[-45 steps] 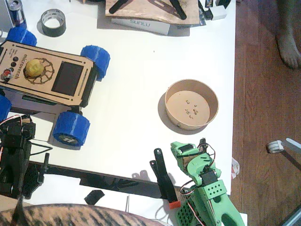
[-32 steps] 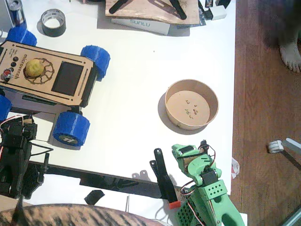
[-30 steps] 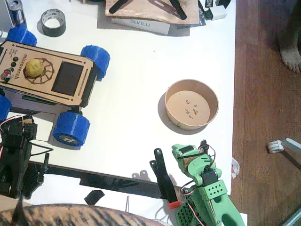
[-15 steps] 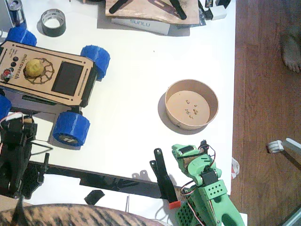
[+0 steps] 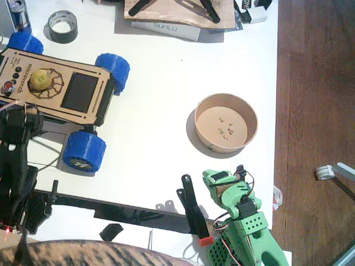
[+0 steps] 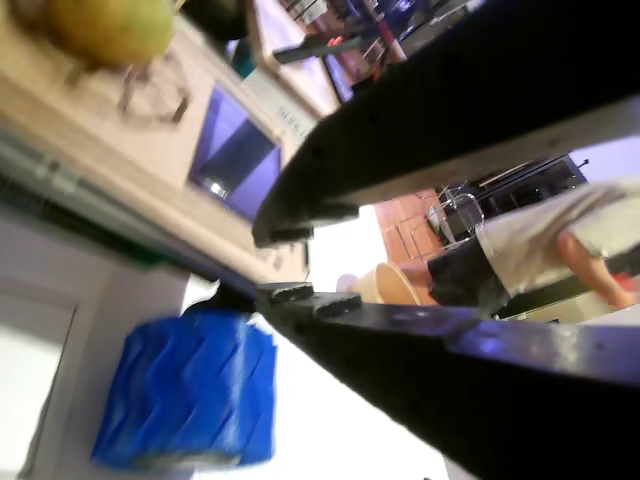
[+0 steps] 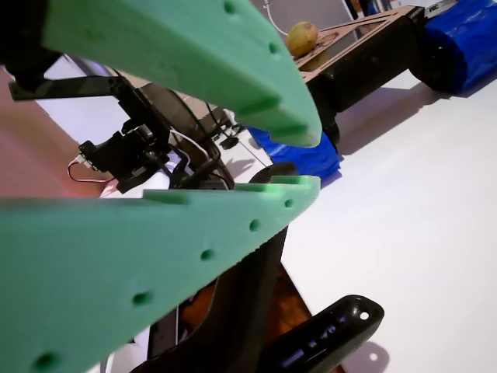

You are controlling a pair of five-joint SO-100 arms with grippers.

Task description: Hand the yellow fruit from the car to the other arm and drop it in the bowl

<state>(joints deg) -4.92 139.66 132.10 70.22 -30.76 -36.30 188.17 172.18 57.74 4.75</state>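
While both grippers gape empty, yellow fruit (image 5: 39, 80) atop "microvech" car (image 5: 52, 88), beside "SUNLU" box (image 5: 166, 29)

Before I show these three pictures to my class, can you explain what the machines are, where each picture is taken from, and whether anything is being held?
The overhead picture shows a white table with two small robot arms: a black left arm and a green right arm. The other two pictures come from cameras riding on the arms, looking out past each one's pincer: the left gripper and the right gripper. Both are open and hold nothing. A wooden car with blue wheels carries a yellow fruit. A paper bowl and a tape roll also lie there.
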